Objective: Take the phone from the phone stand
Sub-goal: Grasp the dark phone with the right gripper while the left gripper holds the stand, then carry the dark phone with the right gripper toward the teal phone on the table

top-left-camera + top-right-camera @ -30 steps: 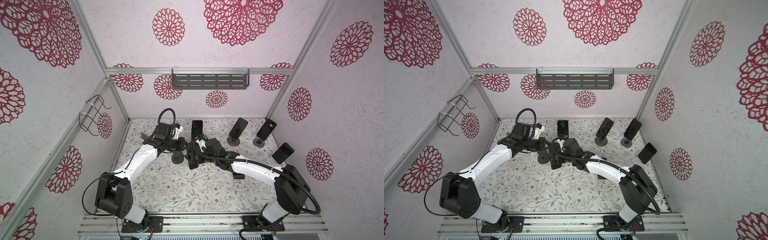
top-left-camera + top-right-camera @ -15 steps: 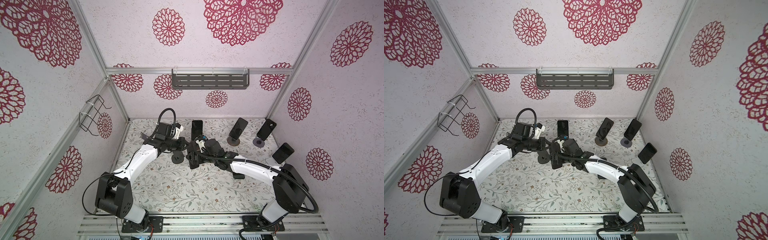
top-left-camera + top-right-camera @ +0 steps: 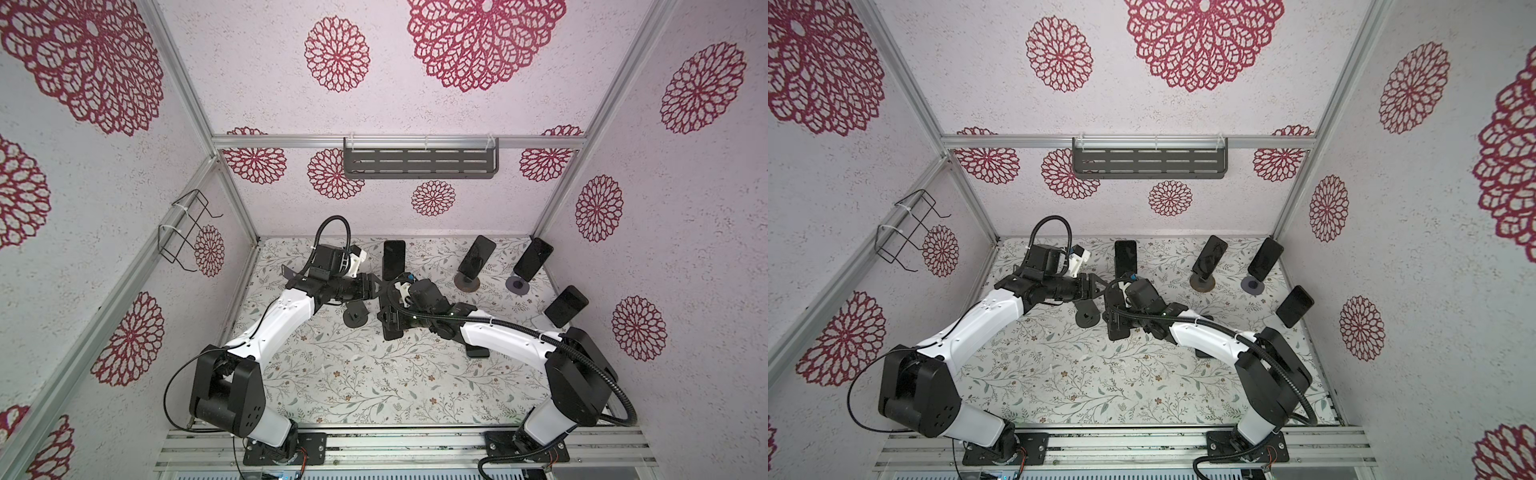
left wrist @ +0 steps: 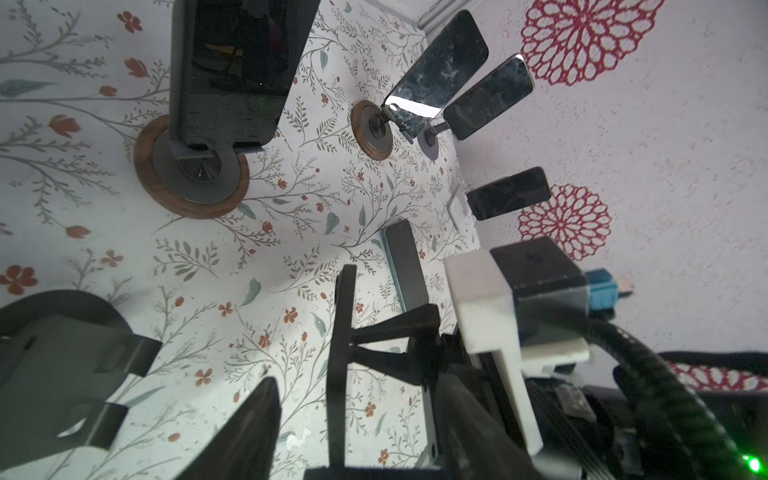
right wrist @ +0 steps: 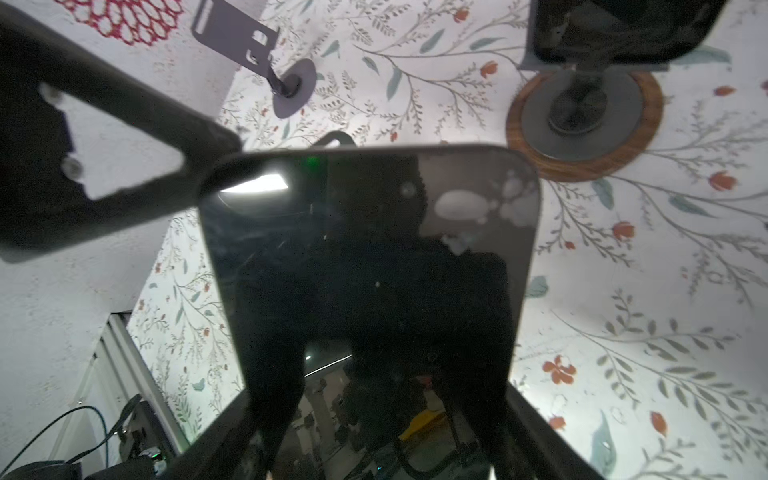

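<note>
The right claw (image 3: 388, 319) is clamped across the phone (image 5: 370, 266), a finger on each long edge, and the dark glass nearly fills that arm's wrist view. In both top views the phone sits in that grip just to the right of the phone stand (image 3: 355, 318), and it's clear of it. The left wrist view shows the stand's grey plate and two little hooks in plain sight, with the phone apart from them. Whether the phone's lower end touches the desk (image 3: 353, 386), I can't tell from here.

Over to the left claw (image 3: 378, 286). It hangs just beyond the stand, toward the back wall, jaws parted, gripping nothing. The left wrist view shows floral desk between its fingers (image 4: 343, 332). In the right wrist view one fingertip comes very close to the phone's top corner: touching or just short, too tight to call.

Right behind both claws the back handset (image 3: 393, 258) stands upright on a wood-rimmed base (image 5: 582, 171). Further right, along the back, the brown-base handset (image 3: 476, 257) and the grey-base handset (image 3: 533, 259) lean on their own mounts. The wall-side handset (image 3: 566, 306) is propped near the right wall. A flat handset (image 3: 478, 353) lies on the desk, partly tucked under the right arm.
</note>
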Tool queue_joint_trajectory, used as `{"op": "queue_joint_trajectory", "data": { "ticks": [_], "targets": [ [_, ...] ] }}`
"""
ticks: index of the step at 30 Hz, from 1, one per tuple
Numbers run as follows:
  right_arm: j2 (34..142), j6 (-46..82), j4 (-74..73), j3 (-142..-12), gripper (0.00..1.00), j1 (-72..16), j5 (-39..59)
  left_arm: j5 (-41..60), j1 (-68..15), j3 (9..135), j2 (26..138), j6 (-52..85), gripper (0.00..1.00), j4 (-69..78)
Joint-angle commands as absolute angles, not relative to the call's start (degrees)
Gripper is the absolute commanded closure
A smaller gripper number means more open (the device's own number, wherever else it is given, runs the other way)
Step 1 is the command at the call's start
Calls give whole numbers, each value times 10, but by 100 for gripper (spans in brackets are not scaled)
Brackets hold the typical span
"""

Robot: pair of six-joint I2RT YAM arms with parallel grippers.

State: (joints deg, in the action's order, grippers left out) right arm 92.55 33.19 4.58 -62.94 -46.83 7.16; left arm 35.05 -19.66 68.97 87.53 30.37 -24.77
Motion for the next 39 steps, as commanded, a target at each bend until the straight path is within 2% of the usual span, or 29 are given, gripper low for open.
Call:
{"op": "queue_joint_trajectory", "data": {
  "ticks": [1,6,12,17,21,39],
  "targets": [
    [892,333,90,-665,59,-463,41,339,-180,710,856,291,29,-256],
    [877,320,217,-683,83,-444,31,276,-160,750,858,283,29,-287],
    [870,328,386,-690,99,-401,-20,272,-149,773,881,278,30,-311],
    [871,335,445,-670,100,-352,-33,258,-134,714,853,273,30,-280],
    [895,313,455,-670,100,-323,-28,266,-131,726,857,269,30,-295],
    [976,293,387,-641,100,-309,-41,278,-120,726,870,261,30,-299]
  ]
}}
